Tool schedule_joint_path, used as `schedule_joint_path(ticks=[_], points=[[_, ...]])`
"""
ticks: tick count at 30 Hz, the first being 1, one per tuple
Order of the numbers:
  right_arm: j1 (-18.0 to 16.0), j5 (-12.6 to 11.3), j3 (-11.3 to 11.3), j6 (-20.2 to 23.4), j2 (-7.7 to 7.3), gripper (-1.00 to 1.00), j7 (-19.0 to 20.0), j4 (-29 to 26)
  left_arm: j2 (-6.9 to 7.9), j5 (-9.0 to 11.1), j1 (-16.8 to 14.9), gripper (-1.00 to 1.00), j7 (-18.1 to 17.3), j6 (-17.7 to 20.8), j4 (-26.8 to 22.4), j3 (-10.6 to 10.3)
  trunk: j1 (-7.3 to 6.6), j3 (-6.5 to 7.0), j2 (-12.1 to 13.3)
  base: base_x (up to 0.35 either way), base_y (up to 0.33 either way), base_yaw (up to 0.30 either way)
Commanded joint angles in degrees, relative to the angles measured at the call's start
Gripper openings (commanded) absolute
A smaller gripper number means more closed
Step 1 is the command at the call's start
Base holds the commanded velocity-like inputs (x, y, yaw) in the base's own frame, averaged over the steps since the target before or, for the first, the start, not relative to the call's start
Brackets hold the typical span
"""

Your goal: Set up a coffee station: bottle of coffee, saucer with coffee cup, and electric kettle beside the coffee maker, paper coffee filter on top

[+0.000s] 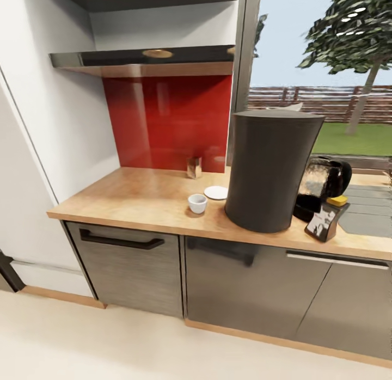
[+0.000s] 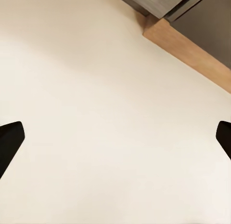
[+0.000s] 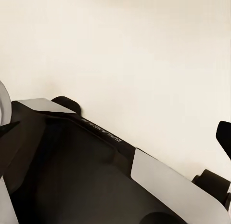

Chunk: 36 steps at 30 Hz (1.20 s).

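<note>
The tall dark-grey coffee maker point(image 1: 269, 170) stands on the light wood kitchen countertop point(image 1: 136, 197). A thin pale edge, perhaps the paper coffee filter point(image 1: 294, 106), shows at its top rim. The white saucer point(image 1: 216, 192) lies to its left, and the coffee cup point(image 1: 197, 203) stands on the wood just in front of the saucer, apart from it. Right of the coffee maker is the glass electric kettle point(image 1: 326, 177). In front of it, tilted, is the dark yellow-capped bottle of coffee point(image 1: 325, 219). My left gripper point(image 2: 115, 142) is open over the floor. My right gripper point(image 3: 115, 132) is open above the robot's base.
A small beige box point(image 1: 194, 166) stands against the red backsplash point(image 1: 166, 118). The steel sink point(image 1: 366, 211) is set into the counter at the right. Glossy grey cabinets point(image 1: 125, 271) sit below, a hood point(image 1: 147, 61) above, and a white wall panel point(image 1: 32, 151) at the left.
</note>
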Motion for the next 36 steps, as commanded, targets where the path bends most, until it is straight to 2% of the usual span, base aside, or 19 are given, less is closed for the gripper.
schedule_joint_path(ticks=[1, 12, 18, 21, 24, 29, 36], points=[[-0.06, -0.25, 0.43, -0.45, -0.05, 1.0, 0.01, 0.05, 0.01, -0.05, -0.02, 1.0, -0.19, -0.21, 0.06, 0.08, 0.0, -0.06, -0.03, 0.024, 0.307, -0.233], [-0.06, -0.25, 0.43, -0.45, -0.05, 1.0, 0.09, 0.05, 0.01, -0.05, -0.02, 1.0, -0.2, -0.21, 0.06, 0.08, 0.0, -0.06, -0.03, 0.006, 0.097, -0.273], [-0.06, -0.25, 0.43, -0.45, -0.07, 1.0, 0.09, 0.05, 0.01, -0.06, -0.02, 1.0, -0.23, -0.25, 0.06, 0.08, 0.0, -0.06, -0.03, 0.0, 0.23, -0.233], [-0.06, -0.25, 0.43, -0.45, -0.11, 1.0, 0.09, 0.05, 0.01, -0.06, -0.02, 1.0, -0.24, -0.26, 0.06, 0.08, 0.0, -0.06, -0.03, 0.0, 0.29, -0.07], [-0.32, -0.07, 0.32, -0.79, -0.16, 1.0, -0.09, 0.58, -0.97, 0.8, 0.97, 1.0, -1.09, -1.24, 0.18, 0.52, 0.0, -0.05, -0.03, 0.0, 0.0, 0.0], [-0.32, -0.07, 0.32, -0.79, -0.16, 1.0, -0.09, 0.58, -2.48, 0.8, 1.63, 1.0, -1.09, -1.47, 0.18, 0.52, 0.0, -0.05, -0.03, 0.0, 0.0, 0.0], [-0.32, -0.07, 0.32, -0.79, -0.16, 1.0, -0.09, 0.58, -2.48, 0.8, 1.63, 1.0, -1.09, -1.47, 0.18, 0.52, 0.0, -0.05, -0.03, 0.0, 0.0, 0.0]])
